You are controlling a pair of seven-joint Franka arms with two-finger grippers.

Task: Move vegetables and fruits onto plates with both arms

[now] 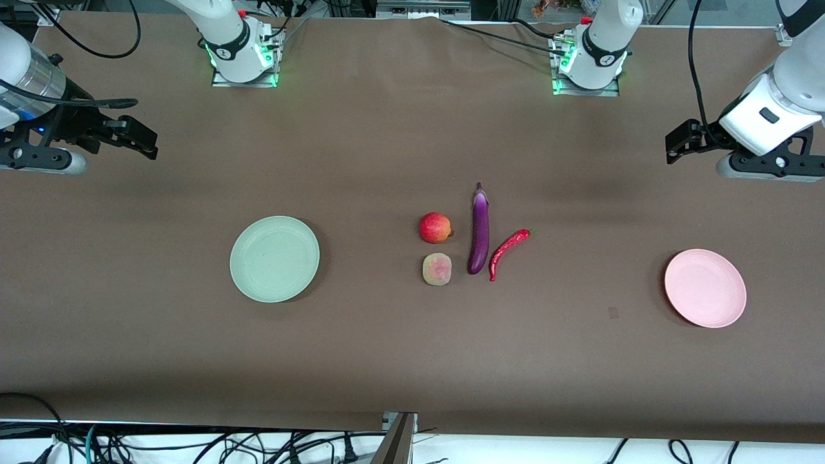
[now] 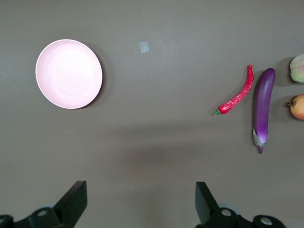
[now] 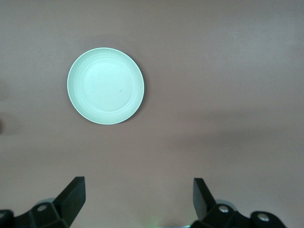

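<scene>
Two pincers, left pincer (image 2: 141, 202) and right pincer (image 3: 138, 199), seemingly wide apart, empty, over table.

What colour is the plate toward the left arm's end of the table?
The plate is pale pink, plain, no pattern. It shows best in the left wrist view.

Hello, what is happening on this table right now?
Nothing is held yet. The left tool and the right tool hang open in the air at the table's two ends. The eggplant, chili pepper, red fruit and peach lie together mid-table, between the green plate and the pink plate.
</scene>
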